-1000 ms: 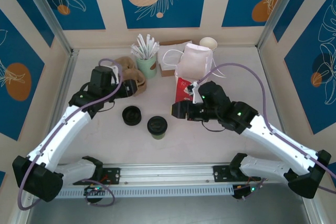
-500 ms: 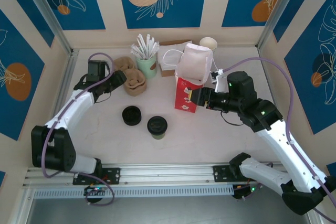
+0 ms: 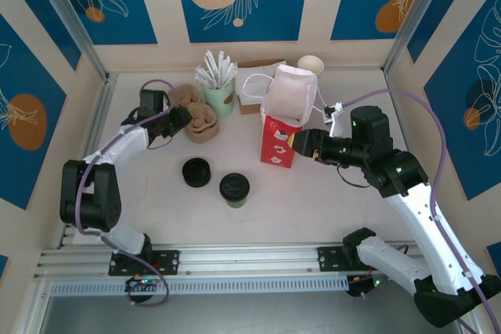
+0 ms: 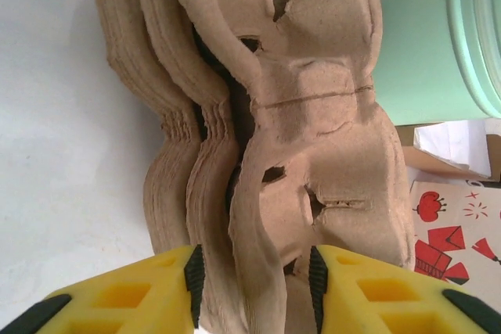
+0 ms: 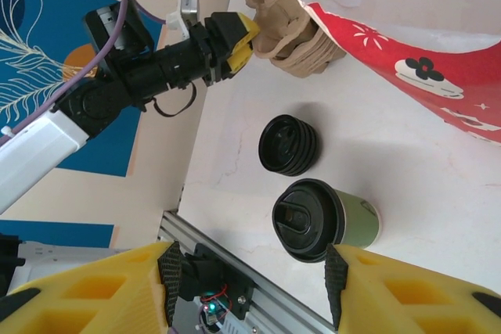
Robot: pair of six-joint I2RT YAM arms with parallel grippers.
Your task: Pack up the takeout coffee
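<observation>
Two arms are out, well apart from each other. Your right gripper (image 3: 300, 144) hangs just beside the red bag (image 3: 277, 145), on the side away from your other arm; I can't tell whether it touches the bag's edge. In the right wrist view its yellow fingers (image 5: 86, 291) are spread wide with nothing between them, so that tool is released.

The takeout coffee (image 5: 325, 220) stands upright on the white table (image 3: 313, 209), just ahead of that open gap and a little off its centre. Its black lid faces the wrist camera and a strip of greenish side shows. Beyond the cup from your fingers lies the loose black lid (image 5: 288, 145), near it but apart. You have bare table on the cup's other sides, and the bag's lower edge sits well off to one flank. The aluminium rail (image 5: 235, 283) marks the table's near edge, right under your fingertips in that view.

Your left gripper (image 3: 182, 117) is pushed up against the stack of brown pulp carriers (image 3: 200, 123). In the left wrist view its fingers straddle the front carrier, with the black pads (image 4: 194, 275) close against pulp on both sides. I can't tell whether it is clamped or only resting there. It's tight past the stack, where the mint-green cup (image 4: 415, 37) stands just behind the carriers. The stack's other side is open white table.
</observation>
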